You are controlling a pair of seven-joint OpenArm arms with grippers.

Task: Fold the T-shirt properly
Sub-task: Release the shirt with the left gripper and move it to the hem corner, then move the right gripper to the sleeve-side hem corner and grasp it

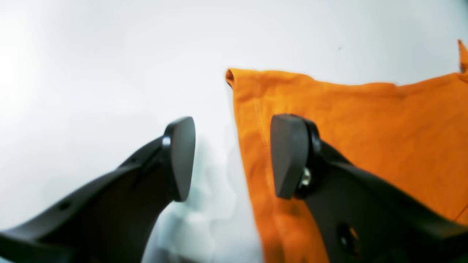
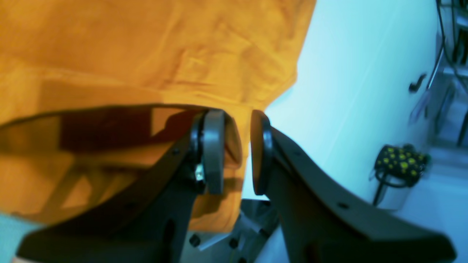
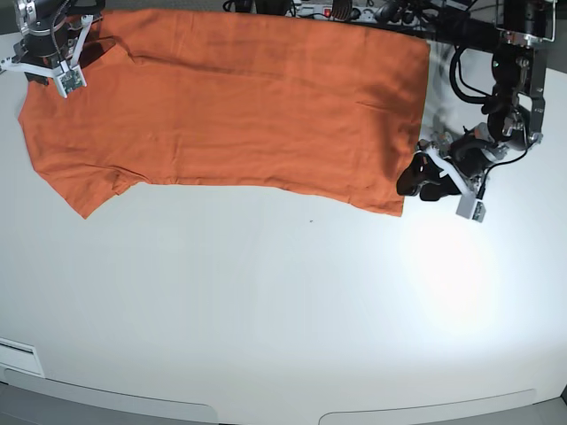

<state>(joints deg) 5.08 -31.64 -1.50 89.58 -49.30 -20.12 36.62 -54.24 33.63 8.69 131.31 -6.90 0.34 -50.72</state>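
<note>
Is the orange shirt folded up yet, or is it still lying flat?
Mostly flat: the T-shirt lies spread across the table; no finished fold shows.

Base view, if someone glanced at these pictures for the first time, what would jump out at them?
First, the plain orange short-sleeved T-shirt, spread flat across the far half of the white table. Next, the black left gripper with its jaws open, straddling the shirt's hem edge near the corner at the base view's right. Last, the right gripper at the far left, by the sleeve, with nothing between its jaws.
</note>
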